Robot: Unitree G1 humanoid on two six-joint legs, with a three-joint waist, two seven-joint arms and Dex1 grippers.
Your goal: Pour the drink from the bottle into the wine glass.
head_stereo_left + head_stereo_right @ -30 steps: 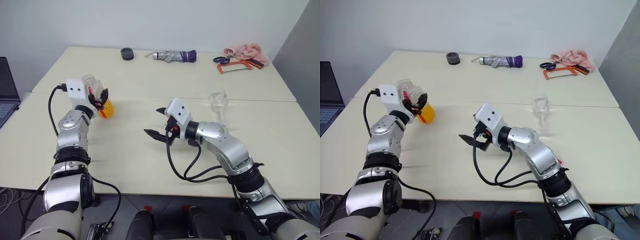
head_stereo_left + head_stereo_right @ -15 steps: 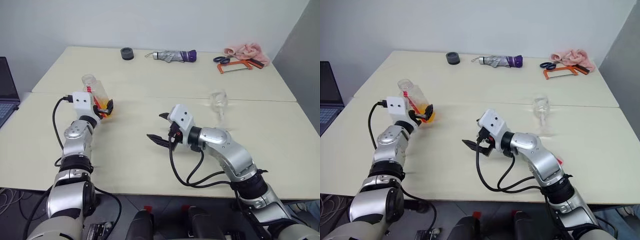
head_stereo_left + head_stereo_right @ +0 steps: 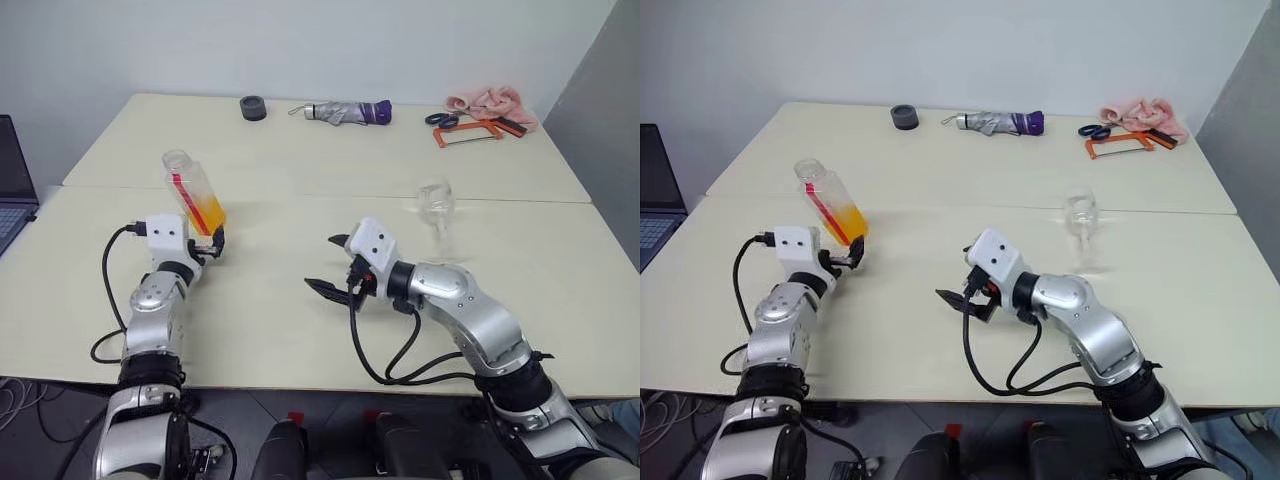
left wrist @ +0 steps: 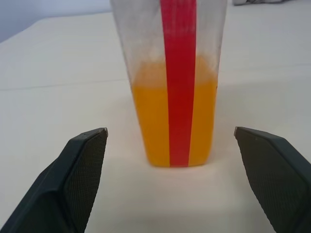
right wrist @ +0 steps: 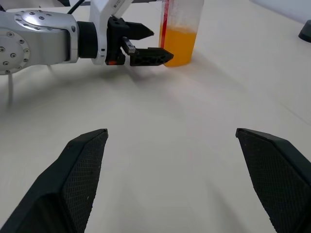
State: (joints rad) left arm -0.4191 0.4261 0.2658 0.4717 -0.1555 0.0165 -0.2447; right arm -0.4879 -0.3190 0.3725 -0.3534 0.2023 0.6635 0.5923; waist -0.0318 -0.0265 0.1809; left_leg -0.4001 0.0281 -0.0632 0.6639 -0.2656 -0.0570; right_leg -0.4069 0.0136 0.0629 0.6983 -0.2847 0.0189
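Plastic: one bottle (image 3: 194,192); glass: one wine glass (image 3: 436,205).

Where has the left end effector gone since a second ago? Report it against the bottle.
Yes. The left end effector has let go of the clear plastic bottle of orange drink and drawn back toward the robot, now open.

Lighting was bright, even, diffuse; shadows on table (image 3: 300,330) were soft, faint. Head views were sharp. Wrist views showed slight softness in foreground.
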